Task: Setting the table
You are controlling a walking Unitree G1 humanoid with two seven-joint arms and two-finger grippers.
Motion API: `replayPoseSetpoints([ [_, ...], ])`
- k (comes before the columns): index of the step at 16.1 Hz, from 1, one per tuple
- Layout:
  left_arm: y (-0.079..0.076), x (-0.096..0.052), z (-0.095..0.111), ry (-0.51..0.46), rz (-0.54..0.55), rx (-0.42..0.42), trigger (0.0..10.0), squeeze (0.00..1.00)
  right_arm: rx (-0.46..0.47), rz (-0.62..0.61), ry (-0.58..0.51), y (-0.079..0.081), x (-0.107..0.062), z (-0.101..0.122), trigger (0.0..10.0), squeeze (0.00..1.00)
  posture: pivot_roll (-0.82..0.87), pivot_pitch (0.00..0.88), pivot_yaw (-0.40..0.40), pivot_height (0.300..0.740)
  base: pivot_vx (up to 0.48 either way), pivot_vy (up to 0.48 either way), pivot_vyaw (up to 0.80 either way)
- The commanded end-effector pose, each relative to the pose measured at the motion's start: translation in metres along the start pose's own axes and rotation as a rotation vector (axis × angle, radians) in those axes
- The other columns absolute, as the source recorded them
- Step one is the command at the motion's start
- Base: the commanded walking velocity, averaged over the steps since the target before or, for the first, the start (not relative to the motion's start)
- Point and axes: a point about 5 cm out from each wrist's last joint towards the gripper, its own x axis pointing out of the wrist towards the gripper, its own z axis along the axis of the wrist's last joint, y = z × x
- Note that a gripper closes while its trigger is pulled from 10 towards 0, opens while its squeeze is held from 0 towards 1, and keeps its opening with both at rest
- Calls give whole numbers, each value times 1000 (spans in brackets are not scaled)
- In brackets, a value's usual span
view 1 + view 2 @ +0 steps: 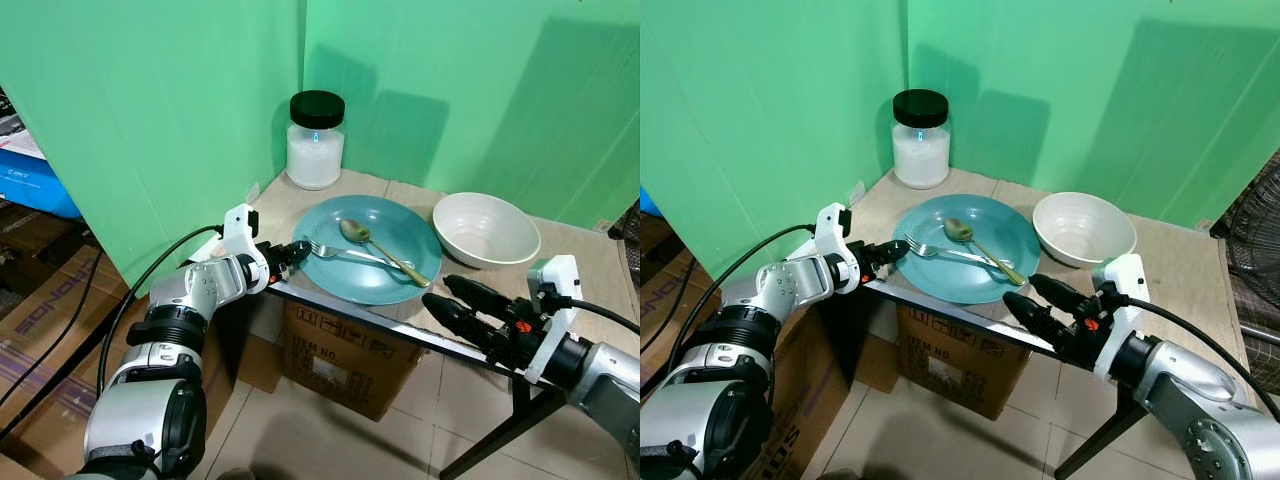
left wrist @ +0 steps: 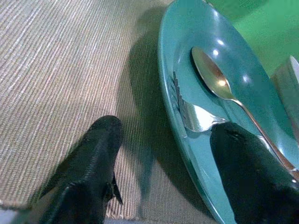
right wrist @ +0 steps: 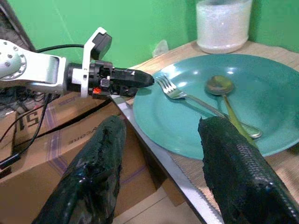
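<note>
A teal plate [image 1: 335, 283] lies on the woven mat near the table's front edge. On it are a silver fork [image 1: 345, 253] and a gold-toned spoon [image 1: 375, 245]. My left gripper [image 1: 298, 249] is at the plate's left rim and stands open. In the left wrist view one finger [image 2: 100, 149] rests over the mat and the other [image 2: 247, 163] over the plate [image 2: 164, 70], close to the fork [image 2: 196, 116]. My right gripper [image 1: 438, 292] hangs open just off the table's front edge, in front of the plate [image 3: 271, 93], with nothing between its fingers.
A white bowl [image 1: 487, 230] stands to the right of the plate. A glass jar with a black lid [image 1: 316, 140] sits in the back corner against the green walls. A cardboard box [image 1: 345, 365] stands on the floor under the table.
</note>
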Motion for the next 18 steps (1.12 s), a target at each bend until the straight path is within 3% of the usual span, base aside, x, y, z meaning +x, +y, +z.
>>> replayPoseSetpoints([
  [1, -6, 2, 1, 21, -7, 13, 0, 0, -12, 28, 6, 4, -1, 2, 10000, 0, -84, 0, -23, 740, 0, 0, 0],
  [7, -6, 7, -6, 35, 1, -19, 0, 0, -17, 33, 14, 1, 0, 3, 10000, 0, -83, 0, -37, 740, 0, 0, 0],
  [18, -9, 4, 9, -34, -14, -121, 0, 0, -23, 36, 18, -1, 1, 5, 10000, 0, -76, 0, -47, 740, 0, 0, 0],
])
